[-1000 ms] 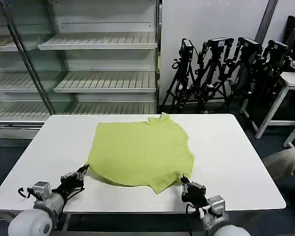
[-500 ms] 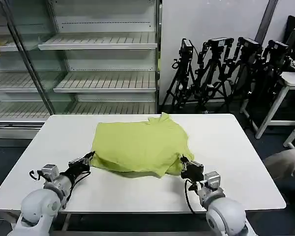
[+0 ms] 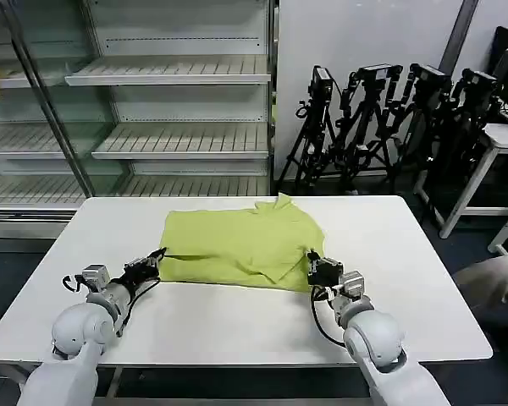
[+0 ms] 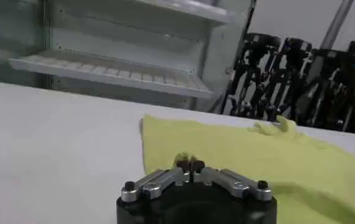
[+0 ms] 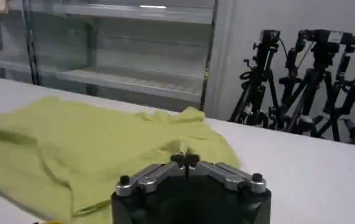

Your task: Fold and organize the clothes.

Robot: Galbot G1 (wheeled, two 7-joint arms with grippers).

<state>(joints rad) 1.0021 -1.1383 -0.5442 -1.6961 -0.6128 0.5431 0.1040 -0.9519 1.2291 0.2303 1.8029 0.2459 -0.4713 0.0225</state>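
Lime T-shirt point(image 3: 241, 245) partly folded at centre of white bench point(image 3: 406, 279), near side doubled over toward far side. Left end effector point(image 3: 152, 261) pinched shut on shirt's near-left corner; right end effector point(image 3: 316, 268) clamped on shirt's near-right corner, fingertips meeting over cloth in both wrist views. Risks from here: uneven carry skewing fold line across shirt; thin cotton slipping from either pinch; early release leaving near side bunched short of far side.

Both claws, left point(image 3: 158, 256) and right point(image 3: 312, 265), seemingly clamped closed.
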